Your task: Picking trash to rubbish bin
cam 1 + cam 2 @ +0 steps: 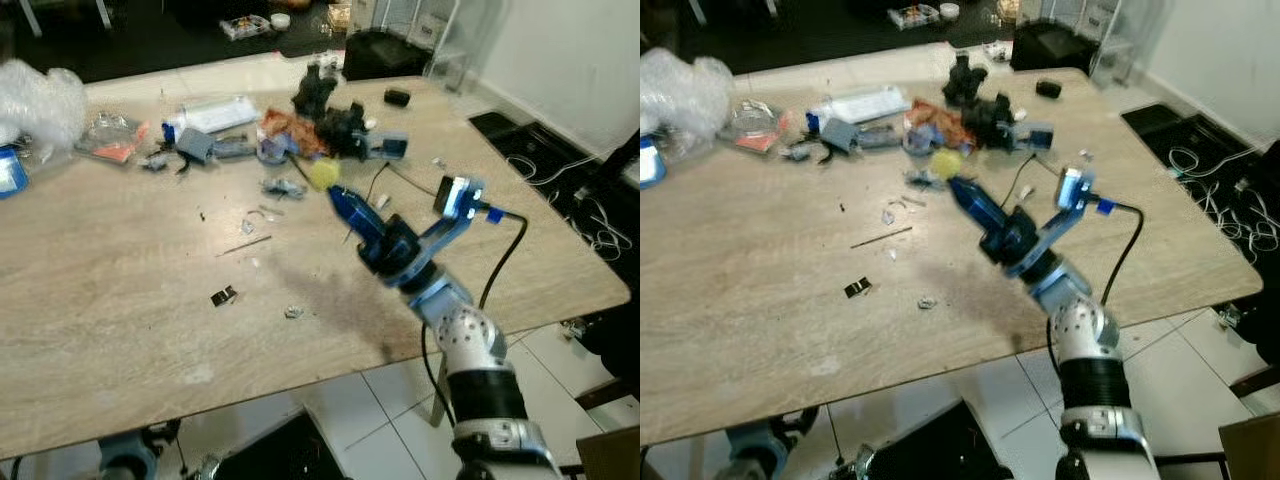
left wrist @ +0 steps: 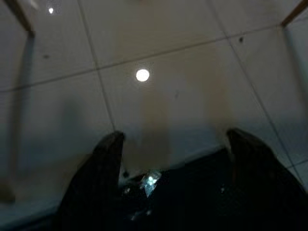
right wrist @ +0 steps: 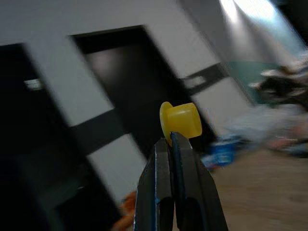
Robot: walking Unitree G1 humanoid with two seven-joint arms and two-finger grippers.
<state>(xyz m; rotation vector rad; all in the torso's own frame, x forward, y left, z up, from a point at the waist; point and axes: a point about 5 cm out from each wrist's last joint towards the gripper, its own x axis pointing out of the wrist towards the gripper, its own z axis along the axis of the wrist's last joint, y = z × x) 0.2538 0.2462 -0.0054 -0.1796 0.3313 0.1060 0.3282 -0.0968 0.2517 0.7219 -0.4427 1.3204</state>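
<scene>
1. Right gripper is raised over the bench, fingers pinched together on a small yellow cap. In the right wrist view the cap sits at the very fingertips, held by its rim only.
2. Cap is off the bench surface, above the litter near the far side: orange wrapper, black gadget pile, grey scraps.
3. Left gripper hangs low, fingers spread apart and holding nothing, pointed at tiled floor.
4. No bin can be made out for certain; a dark shape lies below the near bench edge, cannot tell what it is.
5. Judgement: carry stage. The grip is shallow, so move slowly, keep the fingers clamped, and avoid quick wrist turns that could flick the cap loose.
6. Lift clear of the black cable beside the arm before swinging away.
7. Release only once directly over the bin mouth.
</scene>
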